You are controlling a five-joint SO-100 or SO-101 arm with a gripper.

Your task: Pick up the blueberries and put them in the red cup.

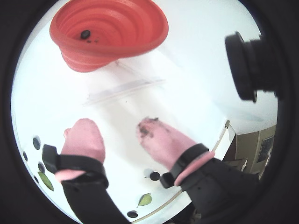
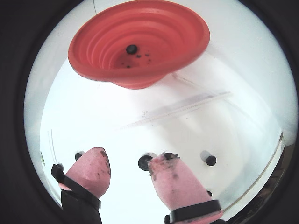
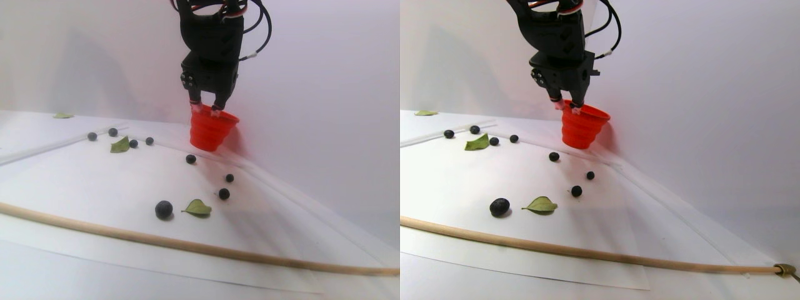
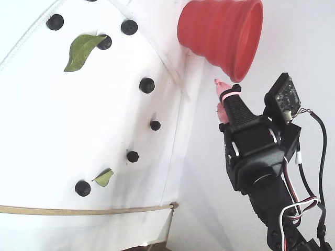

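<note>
The red cup (image 3: 212,132) stands at the back of the white sheet, by the wall. One blueberry (image 2: 131,48) lies inside it, seen also in a wrist view (image 1: 85,34). My gripper (image 3: 207,107) hangs just above the cup's near rim, open, with nothing between its stained pink fingertips (image 2: 96,163). Both wrist views show the gap empty, gripper (image 1: 116,126) and gripper (image 2: 131,156). Several blueberries (image 3: 164,209) lie scattered on the sheet below, such as the blueberry (image 4: 132,156) and the blueberry (image 2: 145,162). In the fixed view the gripper (image 4: 220,97) is above the cup (image 4: 220,31).
Green leaves (image 3: 198,207) lie among the berries, one more leaf (image 4: 81,49) at the far end. A thin wooden stick (image 3: 187,247) runs along the sheet's front edge. A small camera (image 1: 252,65) rides on the arm beside the fingers.
</note>
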